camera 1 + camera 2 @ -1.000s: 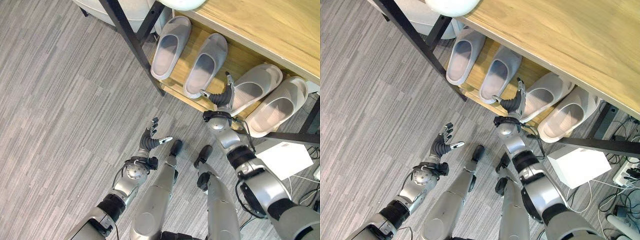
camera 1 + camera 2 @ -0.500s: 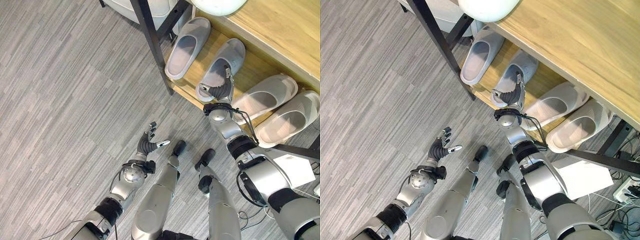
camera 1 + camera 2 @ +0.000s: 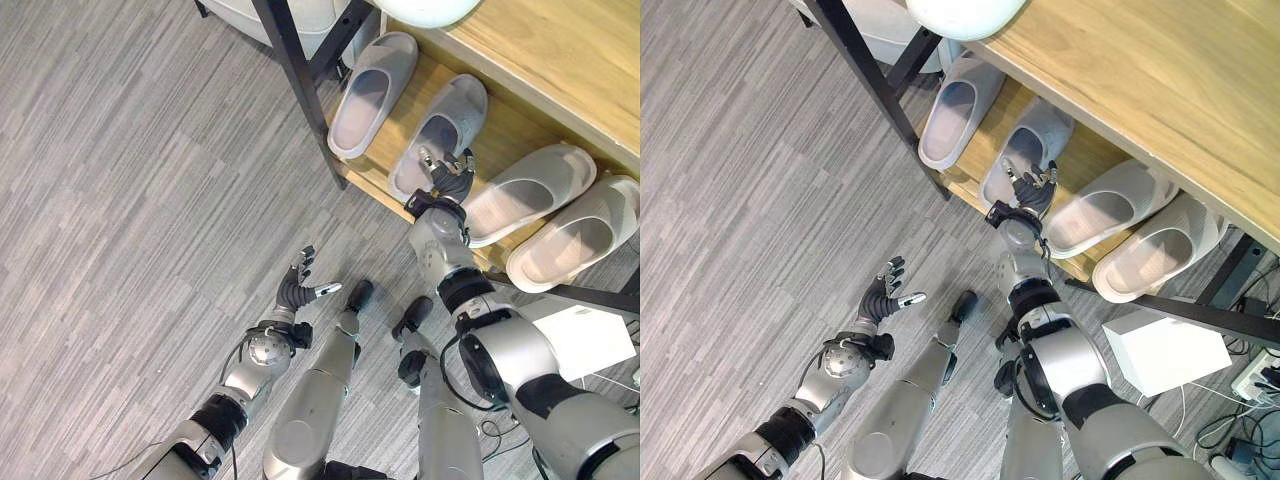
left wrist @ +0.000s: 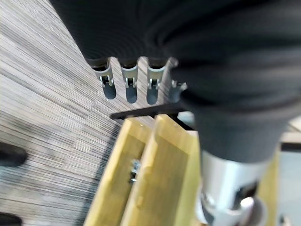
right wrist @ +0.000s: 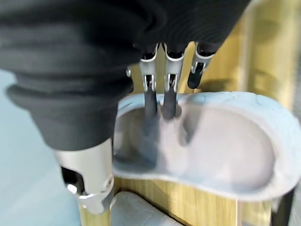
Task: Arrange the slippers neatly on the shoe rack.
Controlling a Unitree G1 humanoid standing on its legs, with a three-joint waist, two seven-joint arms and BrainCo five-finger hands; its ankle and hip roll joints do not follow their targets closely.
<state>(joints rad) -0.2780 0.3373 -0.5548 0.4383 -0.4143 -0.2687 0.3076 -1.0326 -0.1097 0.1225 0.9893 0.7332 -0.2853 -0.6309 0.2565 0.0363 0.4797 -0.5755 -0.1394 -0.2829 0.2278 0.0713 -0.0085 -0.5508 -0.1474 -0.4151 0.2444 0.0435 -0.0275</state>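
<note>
Four grey slippers lie side by side on the lower wooden shelf [image 3: 497, 125] of the shoe rack, toes pointing in. From the left they are the first [image 3: 372, 88], second [image 3: 440, 125], third [image 3: 530, 190] and fourth slipper [image 3: 575, 235]. My right hand [image 3: 447, 185] is at the heel of the second slipper [image 5: 225, 150], open, with straight fingers [image 5: 162, 101] resting on its footbed. Low over the floor in front of the rack, my left hand [image 3: 295, 292] is open and holds nothing; its fingers [image 4: 127, 89] are straight.
A black metal leg [image 3: 300, 85] bounds the rack's left end, and its wooden top [image 3: 560, 50] overhangs the shelf with a white round object [image 3: 420, 8] on it. A white box [image 3: 585, 335] stands on the floor at the right. Grey plank floor [image 3: 130, 200] spreads to the left.
The camera has shifted. My right hand moved from the third slipper's heel to the second slipper's heel, and its fingers now spread there. The left hand has hardly moved.
</note>
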